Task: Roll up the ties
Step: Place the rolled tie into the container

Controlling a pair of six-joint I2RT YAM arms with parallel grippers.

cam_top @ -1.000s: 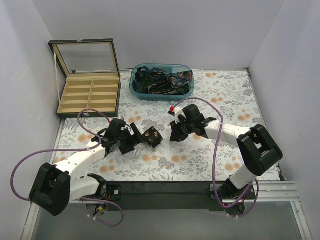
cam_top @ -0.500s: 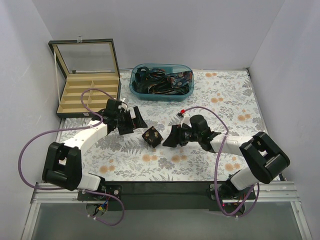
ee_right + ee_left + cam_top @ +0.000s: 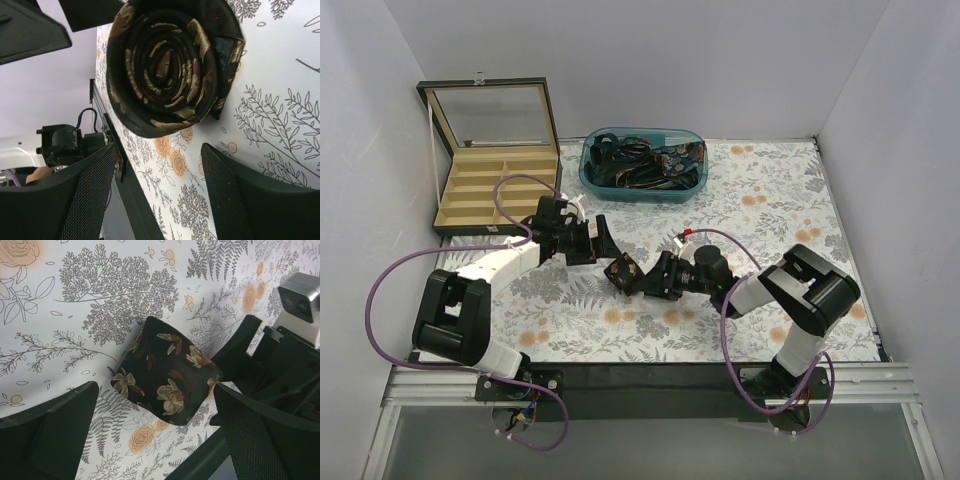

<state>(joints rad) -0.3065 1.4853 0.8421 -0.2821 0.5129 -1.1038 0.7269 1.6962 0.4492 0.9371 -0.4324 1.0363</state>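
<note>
The rolled tie [image 3: 624, 272] sits as a tight coil on the floral bench [image 3: 770, 200] between both arms, apparently set there to keep its shape unaided. The left tool [image 3: 600, 243] gapes wide just beside it, touching nothing. The right tool [image 3: 650, 280] is parted too, near the coil, gripping nothing.

Floral-cloth table [image 3: 770, 200] carries: 1 rolled tie [image 3: 623, 272] centre, teal bin [image 3: 620, 193] rear, open compartment box [image 3: 500, 187] rear left.
</note>
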